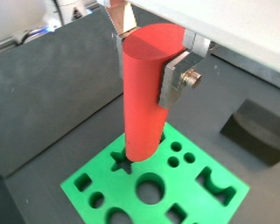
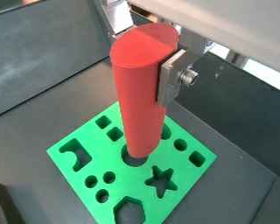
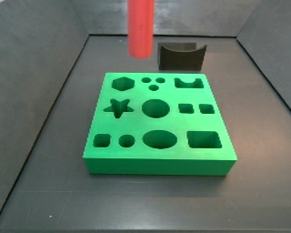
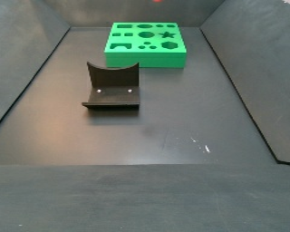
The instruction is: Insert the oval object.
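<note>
My gripper [image 1: 149, 66] is shut on the oval object [image 1: 145, 101], a long smooth red peg held upright by its upper end between the silver fingers [image 1: 173, 81]. Both wrist views show this, with the gripper [image 2: 146, 61] and the peg [image 2: 140, 101]. The peg's lower end hangs over the green block [image 1: 178, 188], [image 2: 119, 166], which has several shaped holes. In a side view the peg [image 3: 139, 27] hangs high above the back of the block [image 3: 160, 164], whose oval hole [image 3: 160, 139] lies near its front edge. The gripper itself is out of both side views.
The dark fixture [image 3: 181, 56] with a curved notch stands on the floor behind the block and also shows in a side view [image 4: 111, 88]. The green block [image 4: 145, 61] sits in the dark-walled bin.
</note>
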